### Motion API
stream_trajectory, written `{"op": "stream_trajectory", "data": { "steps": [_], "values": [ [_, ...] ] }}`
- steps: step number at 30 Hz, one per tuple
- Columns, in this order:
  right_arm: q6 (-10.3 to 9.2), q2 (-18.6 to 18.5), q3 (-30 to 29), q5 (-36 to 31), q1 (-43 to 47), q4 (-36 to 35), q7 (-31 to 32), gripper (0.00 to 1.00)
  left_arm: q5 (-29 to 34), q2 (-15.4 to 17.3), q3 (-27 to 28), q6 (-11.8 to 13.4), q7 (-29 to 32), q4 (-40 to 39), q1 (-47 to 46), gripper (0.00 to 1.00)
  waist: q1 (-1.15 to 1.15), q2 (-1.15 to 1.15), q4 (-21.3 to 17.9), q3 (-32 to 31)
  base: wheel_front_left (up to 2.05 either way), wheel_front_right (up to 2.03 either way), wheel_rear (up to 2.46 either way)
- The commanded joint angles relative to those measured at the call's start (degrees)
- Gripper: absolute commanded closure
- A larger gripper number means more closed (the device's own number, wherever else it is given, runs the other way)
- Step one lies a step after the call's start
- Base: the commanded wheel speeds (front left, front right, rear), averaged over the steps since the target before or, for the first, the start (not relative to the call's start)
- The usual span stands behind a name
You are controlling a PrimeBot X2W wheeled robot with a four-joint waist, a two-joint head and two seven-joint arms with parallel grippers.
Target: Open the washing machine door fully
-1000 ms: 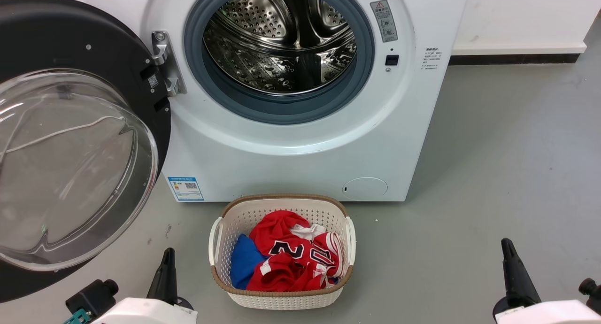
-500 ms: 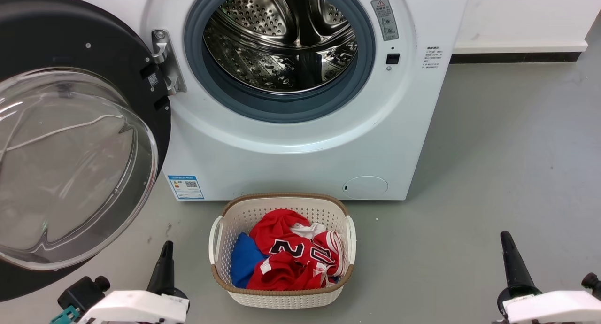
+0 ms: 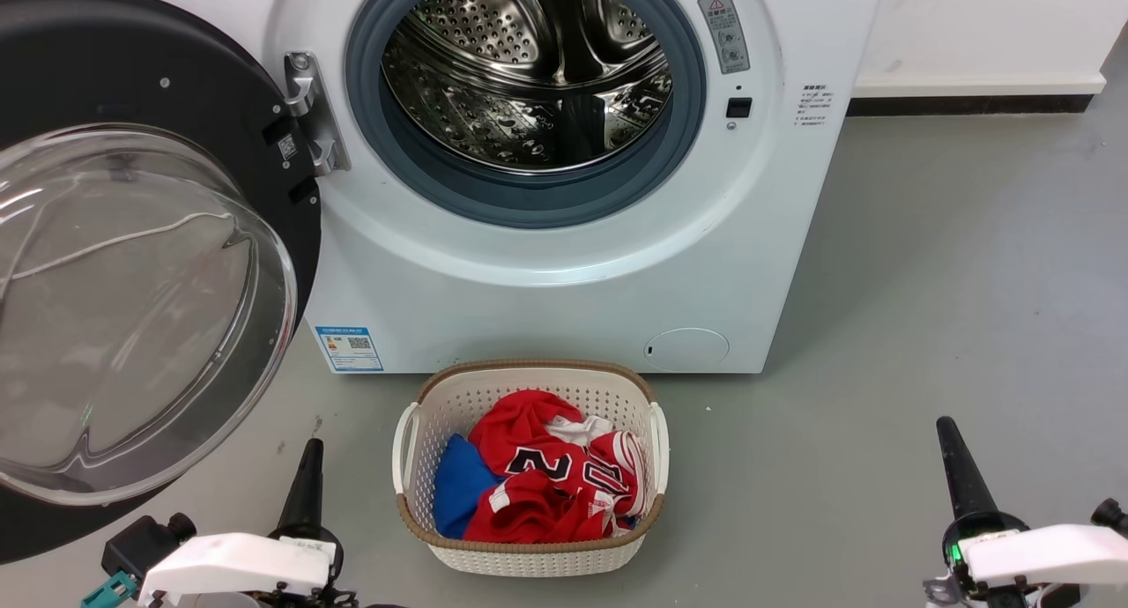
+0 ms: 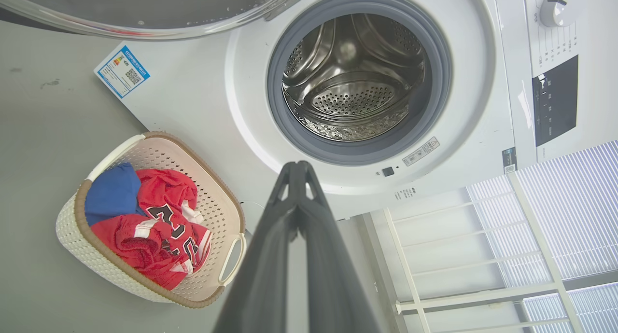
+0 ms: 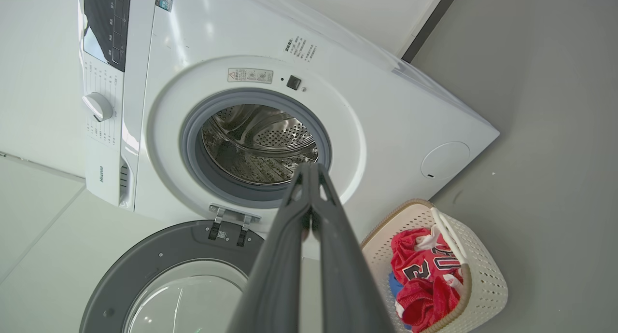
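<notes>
The jaws of the left gripper [image 4: 298, 168] are pressed together to a single dark point and hold nothing. Those of the right gripper [image 5: 309, 169] are closed and empty too. In the head view both arms sit low at the near edge, white wrists level and fingers pointing far toward the washing machine [image 3: 546, 300]. The left gripper [image 3: 312, 454] hangs over the floor [image 3: 925, 282] between the laundry basket [image 3: 529, 559] and the lower rim of the washing machine door [image 3: 141, 273], touching neither. The right gripper [image 3: 946, 432] is well to the right of the basket. The door is swung wide to the left on its metal hinge [image 3: 310, 114], glass bowl facing near, leaving the steel drum [image 3: 529, 70] uncovered.
</notes>
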Motion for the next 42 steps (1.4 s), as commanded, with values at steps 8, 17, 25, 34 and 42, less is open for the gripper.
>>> {"op": "stream_trajectory", "data": {
  "steps": [8, 17, 25, 34, 42],
  "values": [
    [0.01, -0.36, -0.31, 5.19, -2.55, 0.44, 1.36, 1.0, -5.44, -0.03, 0.66, -0.61, 1.31, -0.05, -1.98, 1.0, 0.0, 0.0, 0.04, 0.13, 0.0, 0.0, 0.0],
    [0.01, -0.3, -0.6, 9.91, -3.56, 1.24, 2.58, 1.0, -10.49, -0.03, 1.1, -0.98, 2.49, 0.24, -2.72, 1.0, 0.0, 0.0, 0.08, 0.29, 0.0, 0.0, 0.0],
    [0.0, -0.21, -0.88, 13.8, -4.39, 1.92, 3.69, 1.0, -14.67, -0.04, 1.41, -1.16, 3.5, 0.49, -3.17, 1.0, 0.0, 0.0, 0.12, 0.42, 0.0, 0.0, 0.0],
    [0.0, -0.09, -1.16, 17.93, -5.27, 2.56, 4.9, 1.0, -19.06, -0.05, 1.77, -1.55, 4.57, 0.73, -3.94, 1.0, 0.0, 0.0, 0.16, 0.58, 0.0, 0.0, 0.0],
    [0.0, 0.03, -1.41, 21.26, -6.08, 3.12, 5.85, 1.0, -22.74, -0.06, 2.13, -1.69, 5.49, 0.93, -4.29, 1.0, 0.0, 0.0, 0.2, 0.71, 0.0, 0.0, 0.0]
  ]
}}
